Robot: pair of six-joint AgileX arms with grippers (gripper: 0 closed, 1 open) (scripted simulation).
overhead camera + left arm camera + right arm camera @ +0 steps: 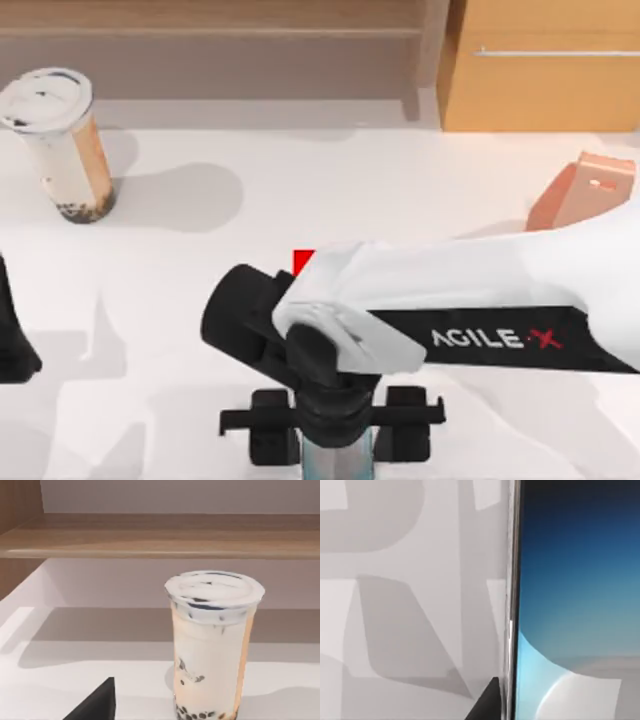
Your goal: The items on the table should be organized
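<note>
The right arm reaches across the wide white desk [400,190] from the top view's right, its gripper [335,440] at the near edge, below the flat red square mat [303,262]. Seen from the right wrist, the black-framed smartphone with a glowing blue-white screen [570,605] sits right against the camera — its long edge runs lengthwise along the view, so its long axis seems in line with the jaws. Those jaws are clamped on it. The white-lidded clear cup of brown milk tea [62,140] stands upright far left of the mat, nearer the left gripper [15,340] — its jaws' state is unclear. A salmon-pink angled phone stand [585,195] sits far right of the mat, probably the phone's destination.
</note>
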